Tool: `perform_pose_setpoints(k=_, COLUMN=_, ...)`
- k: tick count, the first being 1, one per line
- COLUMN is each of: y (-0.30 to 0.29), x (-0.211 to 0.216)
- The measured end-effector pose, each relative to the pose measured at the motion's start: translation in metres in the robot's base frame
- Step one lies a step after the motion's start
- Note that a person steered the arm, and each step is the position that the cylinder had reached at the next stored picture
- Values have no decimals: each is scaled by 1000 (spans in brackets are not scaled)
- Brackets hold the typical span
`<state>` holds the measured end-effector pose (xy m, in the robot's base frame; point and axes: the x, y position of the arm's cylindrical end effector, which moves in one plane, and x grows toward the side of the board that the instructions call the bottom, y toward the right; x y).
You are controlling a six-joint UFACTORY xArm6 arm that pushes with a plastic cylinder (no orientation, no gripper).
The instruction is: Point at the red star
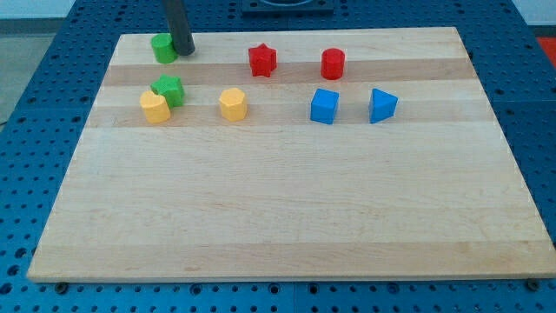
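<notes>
Camera view, my tip [184,50] touching green block [162,48]

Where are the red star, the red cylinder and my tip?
red star [262,60], camera view, centre of its top face.
red cylinder [333,63], camera view, middle of its body.
my tip [183,50], camera view, rod's very end, beside the green block.

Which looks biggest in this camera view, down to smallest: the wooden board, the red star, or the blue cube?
1. The wooden board, far the largest.
2 and 3. The blue cube and the red star look much alike; the cube seems slightly larger, but it lies nearer the view's bottom, so I won't rank them.
</notes>
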<state>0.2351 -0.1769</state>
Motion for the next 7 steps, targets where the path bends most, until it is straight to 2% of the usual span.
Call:
perform_pose_setpoints(k=1, y=0, x=0)
perform_pose_setpoints(k=3, y=46, x=-2)
perform_pose_setpoints(k=7, y=49, x=-41)
